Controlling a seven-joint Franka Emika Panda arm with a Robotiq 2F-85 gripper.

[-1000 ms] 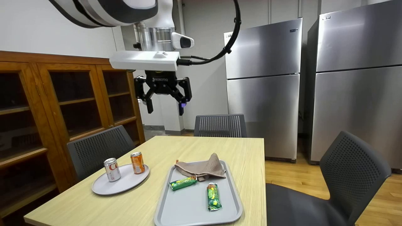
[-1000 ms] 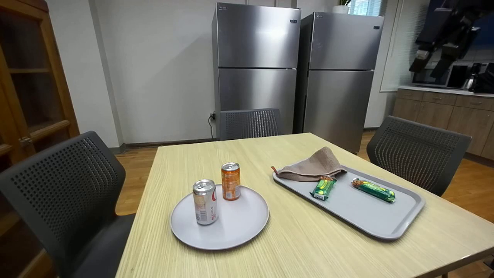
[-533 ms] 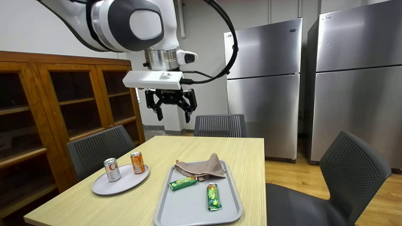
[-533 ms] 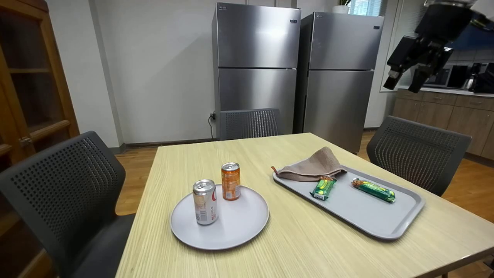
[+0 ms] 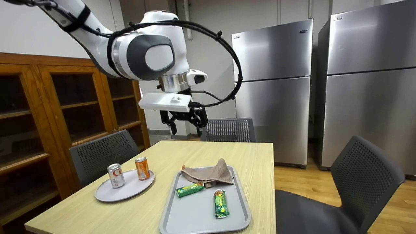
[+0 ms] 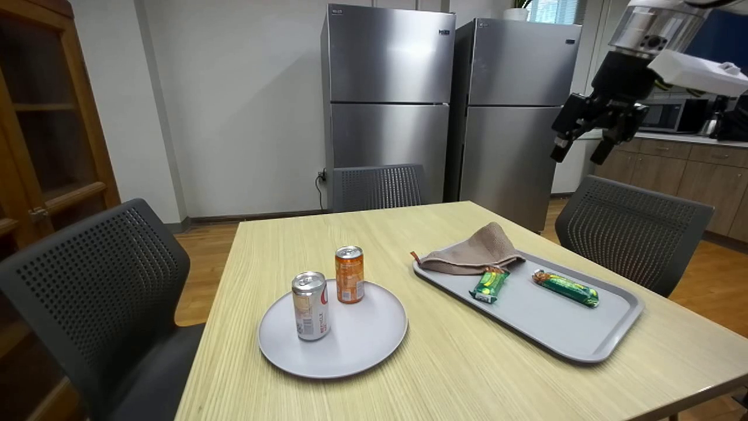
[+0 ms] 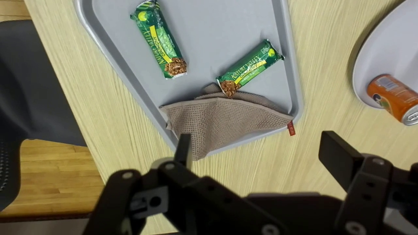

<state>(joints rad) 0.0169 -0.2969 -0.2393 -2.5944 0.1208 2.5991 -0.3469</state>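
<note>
Fingers (image 7: 340, 160) wide apart in mid-air

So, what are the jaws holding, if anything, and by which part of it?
Nothing is held: the jaws stand open, and the brown cloth lies on the tray, clear of them.

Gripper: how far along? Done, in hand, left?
Done: the gripper is open above the table; whether anything was already placed, I can't tell. In hand: nothing between the fingers. Left, it seems: any contact or grasp, since the brown cloth, one granola bar and a second granola bar lie on the tray, and the silver can and orange can stand on the plate, all untouched.
</note>
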